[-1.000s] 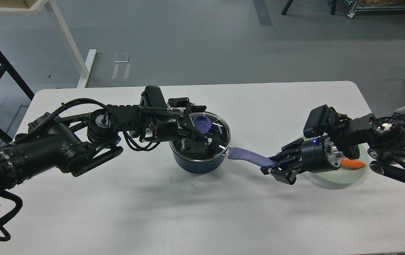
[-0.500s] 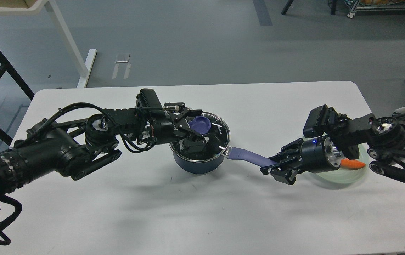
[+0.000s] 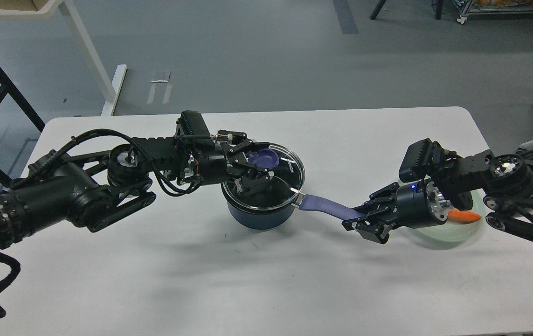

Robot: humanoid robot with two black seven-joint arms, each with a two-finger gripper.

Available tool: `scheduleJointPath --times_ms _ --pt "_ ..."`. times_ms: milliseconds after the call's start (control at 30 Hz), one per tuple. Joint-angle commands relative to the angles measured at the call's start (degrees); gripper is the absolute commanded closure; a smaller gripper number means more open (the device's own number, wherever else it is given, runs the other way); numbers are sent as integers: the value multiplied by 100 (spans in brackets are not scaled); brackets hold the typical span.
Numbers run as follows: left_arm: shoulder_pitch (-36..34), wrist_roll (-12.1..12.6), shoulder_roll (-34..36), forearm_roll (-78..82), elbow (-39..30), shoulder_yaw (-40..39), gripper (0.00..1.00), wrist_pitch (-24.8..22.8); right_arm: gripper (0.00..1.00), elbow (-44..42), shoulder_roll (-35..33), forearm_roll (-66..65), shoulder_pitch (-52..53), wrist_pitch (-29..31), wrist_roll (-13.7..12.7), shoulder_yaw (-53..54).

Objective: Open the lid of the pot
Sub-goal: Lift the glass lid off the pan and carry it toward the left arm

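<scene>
Glass lid (image 3: 279, 179) sits tilted over the blue pot (image 3: 259, 215) mid-table, left gripper (image 3: 258, 164) clamped on its purple knob (image 3: 263, 159) to lift. Right gripper (image 3: 360, 219) pinches the pot handle (image 3: 327, 206), steadying it. Green plate (image 3: 453, 231) with carrot (image 3: 464, 216) behind.

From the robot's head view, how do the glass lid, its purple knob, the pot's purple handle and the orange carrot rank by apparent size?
1. glass lid, clearly largest.
2. purple handle.
3. purple knob.
4. carrot, though it is partly hidden behind the right arm, so knob versus carrot is unsure.
</scene>
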Motion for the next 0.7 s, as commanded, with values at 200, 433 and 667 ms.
scheduleJointPath --times_ms 200,433,667 --pt "17 7 2013 -453 -944 26 65 65 67 -1 -51 1 -3 7 2 -1" --pt "966 7 2744 -709 -919 114 64 793 67 -27 -16 1 -3 7 2 -1" --pt "2003 7 2770 -648 -639 114 64 1936 67 -27 -51 1 -3 -2 2 -1"
